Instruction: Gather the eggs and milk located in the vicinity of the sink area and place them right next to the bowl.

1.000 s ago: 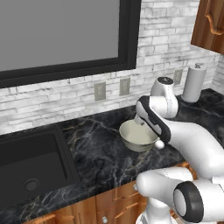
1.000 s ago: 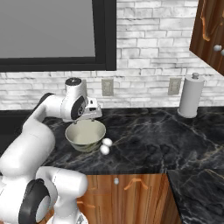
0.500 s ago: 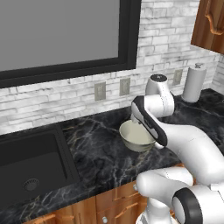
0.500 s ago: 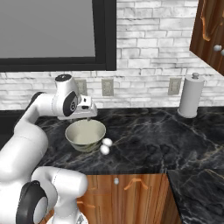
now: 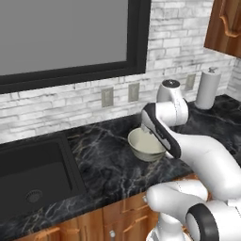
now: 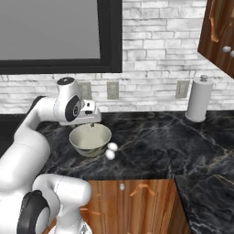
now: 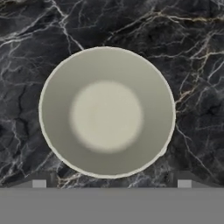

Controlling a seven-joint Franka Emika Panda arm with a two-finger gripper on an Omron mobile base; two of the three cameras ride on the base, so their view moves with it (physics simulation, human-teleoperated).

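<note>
The cream-white bowl (image 7: 107, 112) stands on the black marble counter, straight below my gripper (image 7: 111, 180). The two dark fingertips (image 7: 39, 181) are set wide apart with nothing between them, so the gripper is open. In the right base view the gripper (image 6: 91, 123) hangs just above the bowl (image 6: 90, 139). Two small white eggs (image 6: 111, 151) lie on the counter against the bowl's right side. The bowl (image 5: 147, 146) is partly hidden behind my arm in the left base view. The black sink (image 5: 33, 172) is recessed at the far left. The milk is out of view.
A white paper-towel roll (image 6: 199, 100) stands at the back right by the brick wall. Wall outlets (image 6: 112, 90) sit behind the bowl. A wooden cabinet (image 6: 219, 32) hangs at the upper right. The counter's front edge (image 6: 137, 177) runs just below the eggs.
My arm's elbow has drifted a little left and down. The hand stays above the bowl with its jaws open. Bowl and eggs have not moved.
</note>
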